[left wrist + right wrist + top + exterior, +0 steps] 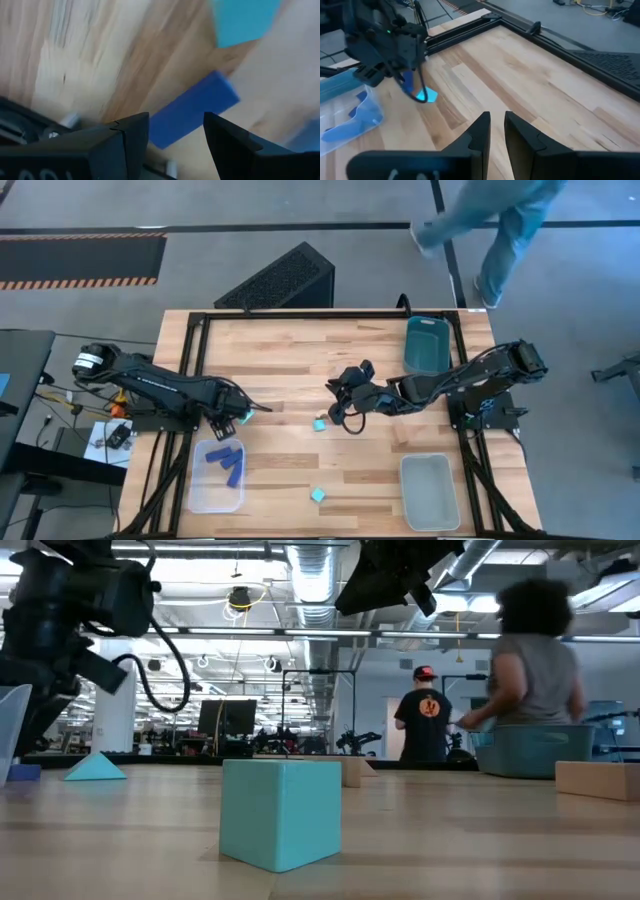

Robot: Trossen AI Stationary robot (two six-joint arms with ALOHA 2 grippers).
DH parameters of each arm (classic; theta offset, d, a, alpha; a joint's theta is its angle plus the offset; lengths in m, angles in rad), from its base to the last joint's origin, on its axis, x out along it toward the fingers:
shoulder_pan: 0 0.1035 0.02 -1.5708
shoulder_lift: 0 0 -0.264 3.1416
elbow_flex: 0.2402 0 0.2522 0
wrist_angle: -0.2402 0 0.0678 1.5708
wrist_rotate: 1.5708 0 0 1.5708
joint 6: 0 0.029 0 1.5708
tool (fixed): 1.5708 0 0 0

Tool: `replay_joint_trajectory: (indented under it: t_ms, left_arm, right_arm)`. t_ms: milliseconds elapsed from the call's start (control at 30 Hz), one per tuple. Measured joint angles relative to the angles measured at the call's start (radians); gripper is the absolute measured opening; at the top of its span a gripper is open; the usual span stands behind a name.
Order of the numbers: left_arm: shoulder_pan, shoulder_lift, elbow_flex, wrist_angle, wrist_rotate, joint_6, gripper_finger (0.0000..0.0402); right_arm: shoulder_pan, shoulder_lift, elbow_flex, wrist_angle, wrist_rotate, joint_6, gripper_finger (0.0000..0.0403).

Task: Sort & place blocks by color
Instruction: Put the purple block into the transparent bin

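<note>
Blocks, sorting lot, partly filed. Dark blue bars (228, 463): at least two lie inside the clear bin (203, 495) on the left arm's side of the surface, which reads as the blue station and serves as the landmark here. One further blue bar (192, 112) shows in the gap of the left gripper (237, 418), which hangs just beyond the bin's far rim. Its jaws stand apart, but whether they press on the bar cannot be told; the position suits a carry to, or a drop into, this bin. A small teal piece (246, 418) sits on the wood beside that gripper, outside the bin, presumably left there because it belongs to another colour. One teal cube (320, 423) rests on open surface well to the right of the bin's far end. A second teal cube (317, 495) lies off the bin's right wall, near its front corner; both appear unsorted. Tan wooden pieces (598, 780) show clearly only in the low view and cannot be placed against the bin. The right gripper (347, 395) hovers above the first teal cube's area, far right of the bin, jaws drawn close with a slim gap and pinching nothing, likely poised for a teal pick. The teal bin (425, 345) stands diagonally opposite the clear bin, a probable home for the teal cubes. A grey bin (430, 492) sits level with the landmark at the right side.
</note>
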Motion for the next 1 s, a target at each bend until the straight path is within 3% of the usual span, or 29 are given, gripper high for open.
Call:
replay_joint_trajectory:
  t_ms: [200,400,600,833,1000]
  left_arm:
    - [0.001,0.000,0.007,0.027,-0.021,0.097,0.0191]
    - [0.001,0.000,0.007,0.050,-0.021,0.214,0.0247]
    - [0.001,0.000,-0.022,0.082,-0.003,0.227,0.0284]
    - [0.002,-0.006,-0.095,0.141,0.052,0.099,0.0280]
    - [0.002,-0.005,-0.095,0.166,0.036,0.068,0.0230]
  right_arm:
    - [0.001,0.000,0.000,-0.001,-0.010,-0.003,0.0079]
    - [0.001,0.000,0.000,-0.002,-0.010,-0.004,0.0079]
    - [0.010,0.000,0.000,-0.002,-0.010,0.000,0.0079]
    - [0.010,0.000,0.000,-0.002,-0.010,0.009,0.0079]
    - [0.009,0.000,0.000,-0.002,-0.011,0.015,0.0079]
